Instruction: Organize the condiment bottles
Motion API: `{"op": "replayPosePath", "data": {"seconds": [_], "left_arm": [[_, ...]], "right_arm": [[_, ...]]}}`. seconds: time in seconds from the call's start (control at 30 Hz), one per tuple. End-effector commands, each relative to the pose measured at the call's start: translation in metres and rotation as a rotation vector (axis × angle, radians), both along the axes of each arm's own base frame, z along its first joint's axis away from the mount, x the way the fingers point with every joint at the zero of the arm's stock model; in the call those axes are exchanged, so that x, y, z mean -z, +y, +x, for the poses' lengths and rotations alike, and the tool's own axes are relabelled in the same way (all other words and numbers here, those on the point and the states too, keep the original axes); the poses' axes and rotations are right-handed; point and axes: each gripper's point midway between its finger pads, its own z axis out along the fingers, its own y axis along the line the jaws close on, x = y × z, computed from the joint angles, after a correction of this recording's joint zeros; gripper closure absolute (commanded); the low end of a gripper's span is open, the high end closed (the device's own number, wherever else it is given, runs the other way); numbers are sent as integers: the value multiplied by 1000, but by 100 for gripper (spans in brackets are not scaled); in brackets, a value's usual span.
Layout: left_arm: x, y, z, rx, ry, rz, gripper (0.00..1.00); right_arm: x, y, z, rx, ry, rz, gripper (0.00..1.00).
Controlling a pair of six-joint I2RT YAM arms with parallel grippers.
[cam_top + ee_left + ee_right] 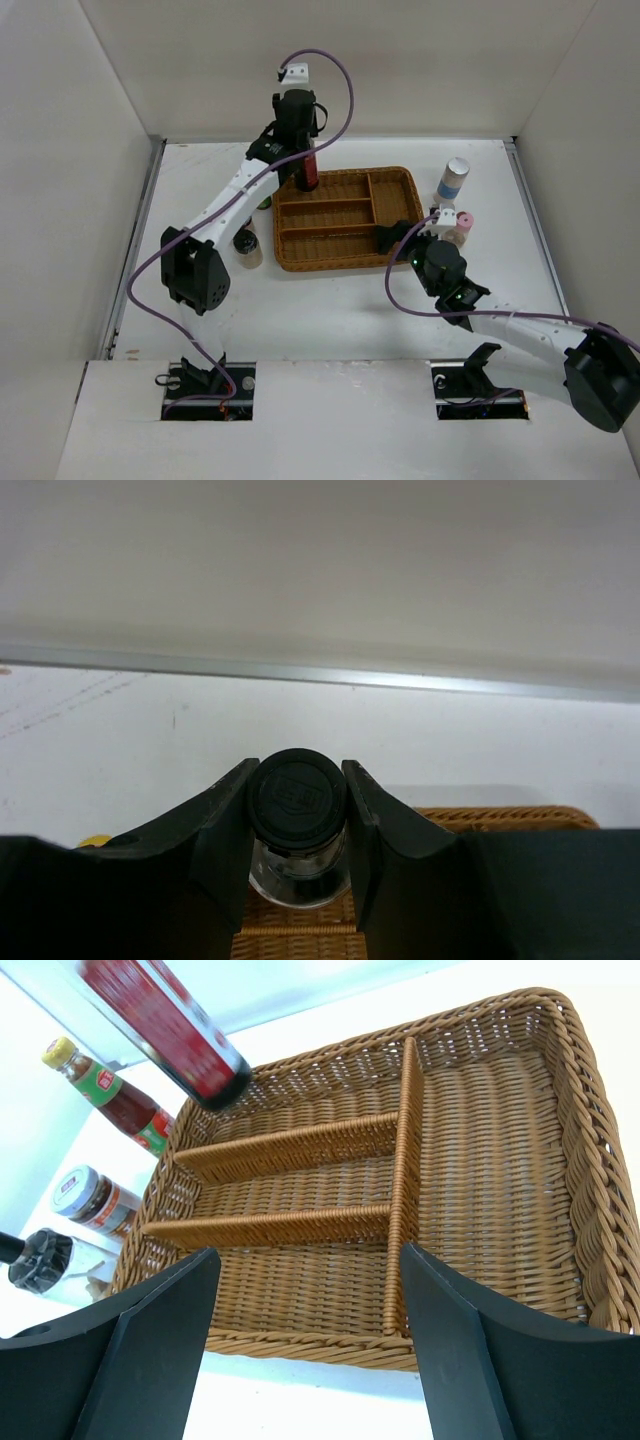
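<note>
1. Gripping the tall clear black-capped bottle (297, 798) by its cap, the left gripper (297, 775) is clamped tight, with one finger pressed against each side of the cap.
2. The bottle's long axis runs nearly straight down from that hand. The cap is up between the fingers, and the glass body with its dark red contents points down at the wicker tray (400, 185) beneath.
3. In the right wrist view the bottle's base hangs above the tray's rim, over the corner farthest ahead and to the left of the right gripper (308, 1260).
4. The right gripper's jaws are spread wide and grasp nothing. The tray's near rim lies just behind its fingertips.
5. Ahead and left of the right hand, outside the tray's wall, is the red yellow-capped sauce bottle (110, 1095), with a red-labelled jar (95, 1200) nearer the hand.
6. The pink-lidded jar (462, 228) stands upright just beside the right wrist. The white blue-banded cylinder (453, 180) stands upright just beyond it, off the tray.
</note>
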Motion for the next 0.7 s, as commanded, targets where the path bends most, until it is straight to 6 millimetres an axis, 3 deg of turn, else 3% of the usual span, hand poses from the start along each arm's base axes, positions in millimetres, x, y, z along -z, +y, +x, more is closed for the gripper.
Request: {"op": "replayPosePath", "data": {"seconds": [0.0,0.4,0.67], "left_arm": [[-83,8,-7,-19,-241,-136,91],[-38,14,0,-34,-189,-103,91],[12,18,-5,-34,-136,-76,89]], "right_arm": [[-22,0,1,-3,-56,58,21],[-19,2,2,-6,-49,52,21],[-18,2,2,-4,-46,50,21]]}}
